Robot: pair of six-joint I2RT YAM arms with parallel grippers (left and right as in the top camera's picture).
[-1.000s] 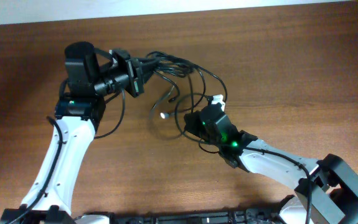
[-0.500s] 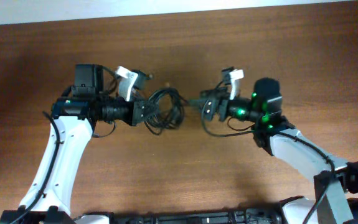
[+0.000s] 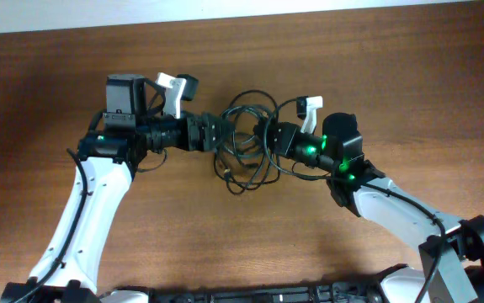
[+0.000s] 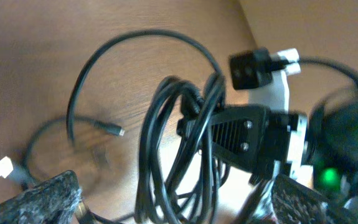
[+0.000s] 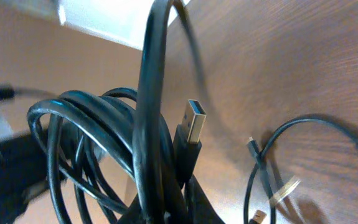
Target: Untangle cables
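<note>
The cables are thin, glossy black cords, gathered into a tangled bundle of several overlapping loops. The bundle sits over the middle of the wooden table, directly between the two arms. One loop arches away toward the far edge, and another sags toward the near edge.

In the left wrist view, the strands run side by side in a tall oval coil. A single cord sweeps out from the coil in a wide arc over the wood. That cord ends in a small narrow plug lying on the table, and near it lies a white-tipped plug.

The right wrist view shows a USB-A plug with a silvery metal shell standing upright against the coil.

The left gripper points at the bundle. Its rough-textured fingers are spread wide, and the strands pass between them without touching either pad. The right gripper faces it from the other side. Its jaws are drawn together on the coil, pinching several strands. A green light glows on the right arm just behind the gripper.
</note>
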